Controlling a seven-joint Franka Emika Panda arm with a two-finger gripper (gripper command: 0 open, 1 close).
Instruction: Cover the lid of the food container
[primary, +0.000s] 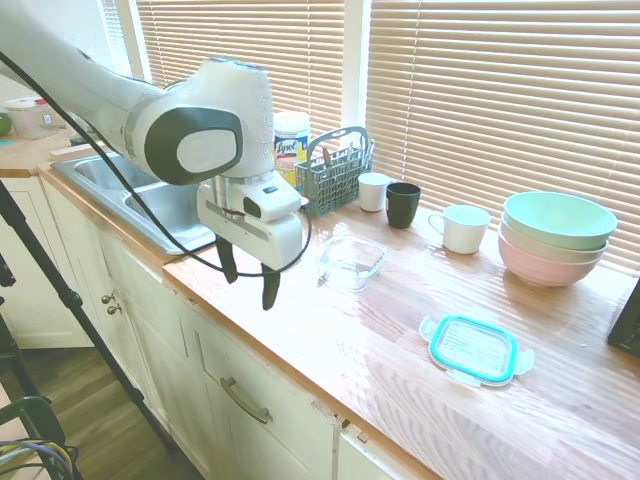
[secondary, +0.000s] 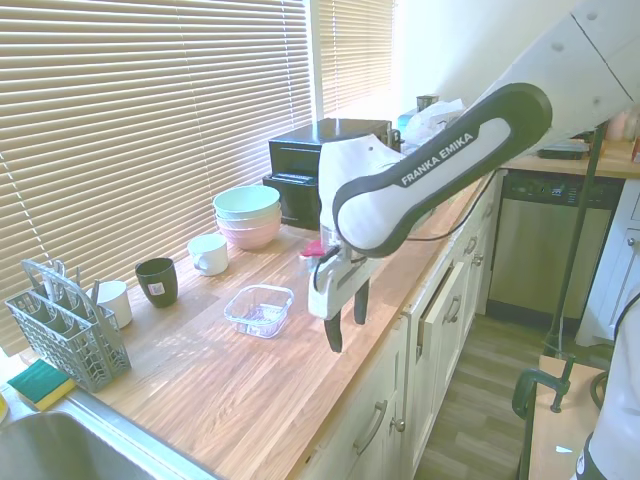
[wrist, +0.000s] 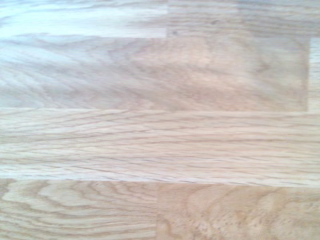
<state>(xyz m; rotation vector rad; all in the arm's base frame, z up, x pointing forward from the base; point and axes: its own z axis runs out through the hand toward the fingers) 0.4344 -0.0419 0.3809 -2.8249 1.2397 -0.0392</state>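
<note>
The food container (primary: 351, 262), a small clear glass dish, stands open on the wooden counter; it also shows in the second exterior view (secondary: 259, 309). The lid (primary: 474, 349), clear with a teal rim, lies flat around the middle of the counter's depth, well to the container's right. My gripper (primary: 248, 280) hangs open above the front of the counter, left of the container and apart from it, with nothing between its fingers. In the second exterior view the gripper (secondary: 347, 322) is right of the container and the arm hides the lid. The wrist view holds only wood grain.
Along the window stand stacked pastel bowls (primary: 557, 235), a white mug (primary: 462, 228), a dark cup (primary: 403, 204), a white cup (primary: 373, 191), a grey cutlery caddy (primary: 332, 172) and a Lysol canister (primary: 291, 145). A sink (primary: 150, 195) lies at the left.
</note>
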